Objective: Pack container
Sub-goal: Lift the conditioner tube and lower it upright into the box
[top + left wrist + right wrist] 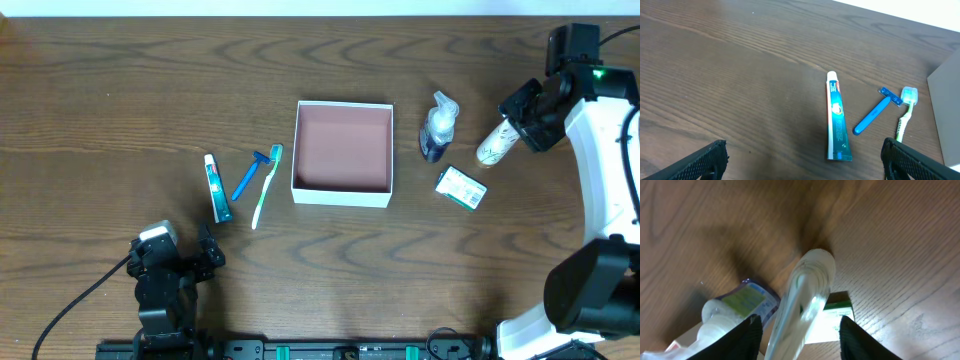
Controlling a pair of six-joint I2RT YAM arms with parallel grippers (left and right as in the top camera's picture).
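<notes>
The container [341,196] is a square white box with a pink inside, open, at the table's middle; its wall shows in the left wrist view [946,115]. My right gripper [510,127] [800,332] is closing around a pale clear tube [494,143] [807,290] that stands on the table, right of the container. My left gripper [208,250] [802,160] is open and empty at the front left. A teal toothpaste tube [217,188] [836,117], a blue razor [248,175] [872,116] and a green toothbrush [266,186] [904,110] lie left of the container.
A spray bottle with a dark base [437,127] [737,305] stands right of the container. A small green-and-white packet [461,188] [832,322] lies in front of it. The table's far edge runs along the top of the overhead view.
</notes>
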